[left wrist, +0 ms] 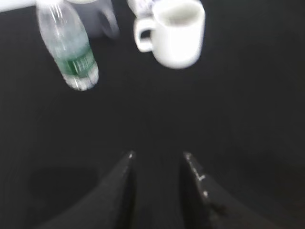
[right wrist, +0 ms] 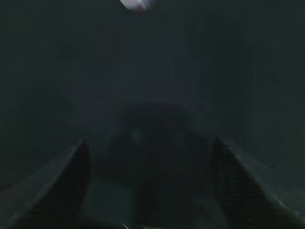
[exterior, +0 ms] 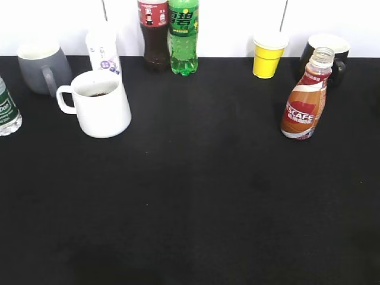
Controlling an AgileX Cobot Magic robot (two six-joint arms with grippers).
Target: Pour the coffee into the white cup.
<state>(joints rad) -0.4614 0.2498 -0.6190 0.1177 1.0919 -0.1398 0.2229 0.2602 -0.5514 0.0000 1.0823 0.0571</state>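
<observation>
The white cup (exterior: 102, 105) stands on the black table at the left, handle to the left, with some dark liquid inside. It also shows in the left wrist view (left wrist: 177, 33). The coffee bottle (exterior: 305, 99) with the NESCAFE wrap stands upright at the right, uncapped. Neither arm shows in the exterior view. My left gripper (left wrist: 157, 155) is open and empty over bare table, well short of the cup. My right gripper (right wrist: 150, 143) is open wide and empty over dark table; only a blurred bit of the bottle's base (right wrist: 136, 4) shows at the top edge.
A grey mug (exterior: 41, 67), a white tube, a cola bottle (exterior: 154, 32), a green soda bottle (exterior: 183, 35), a yellow cup (exterior: 268, 54) and a black mug (exterior: 331, 53) line the back. A clear water bottle (exterior: 7, 110) stands at the left edge, also in the left wrist view (left wrist: 69, 47).
</observation>
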